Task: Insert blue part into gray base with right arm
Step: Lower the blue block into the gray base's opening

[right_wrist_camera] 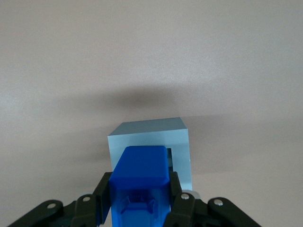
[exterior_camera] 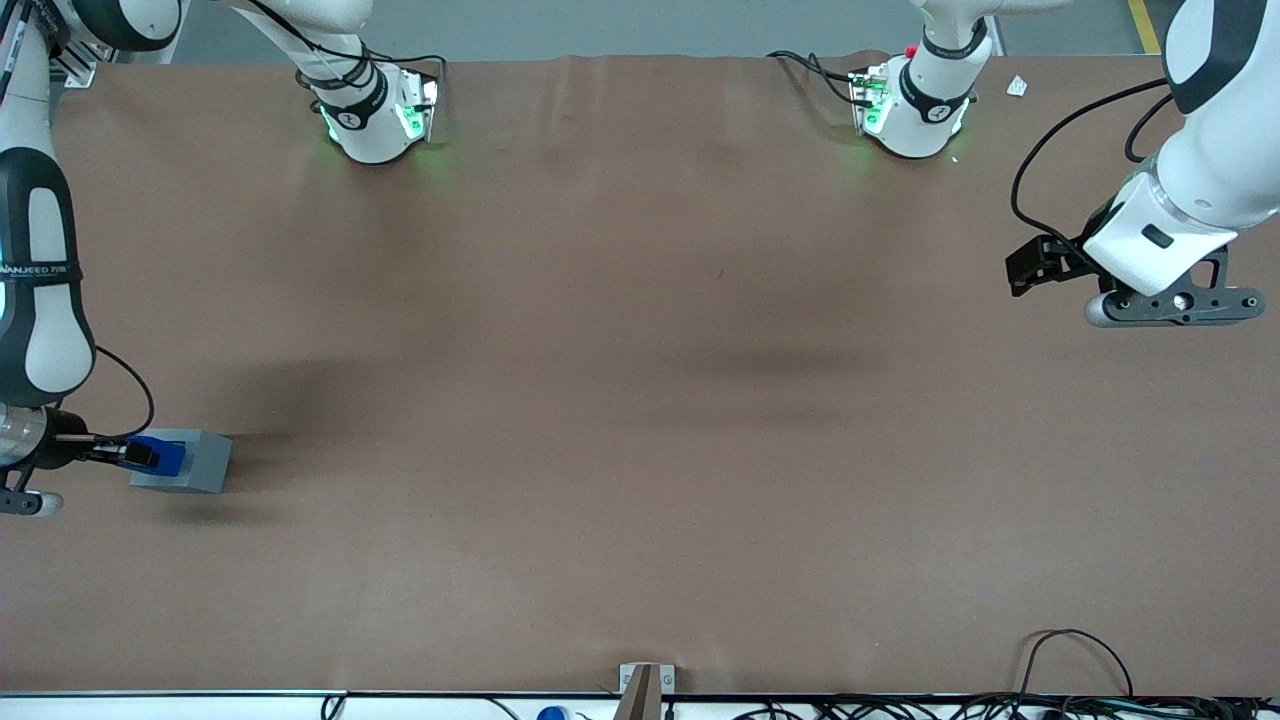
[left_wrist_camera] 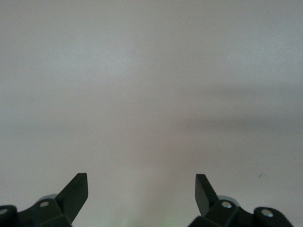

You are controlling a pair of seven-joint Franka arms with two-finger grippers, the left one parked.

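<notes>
Clamped between the gripper [right_wrist_camera: 140,201] fingers, the blue part [right_wrist_camera: 139,182] is at the top of the gray base [right_wrist_camera: 151,137], at its recess. Insertion is in hand; next the gripper likely opens to let the part go.

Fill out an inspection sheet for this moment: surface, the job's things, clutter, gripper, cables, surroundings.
Surface: brown table cover, mildly wrinkled, with soft shadows.
Job's things: blue part held at the top of the gray base, toward the working arm's end of the table; whether it is fully seated cannot be told.
Clutter: small white scrap near the parked arm's end.
Gripper: right arm's gripper shut on the blue part, over the gray base.
Cables: black cables along the table edge nearest the front camera; another loops off the right arm.
Surroundings: gray floor with a yellow line.
</notes>
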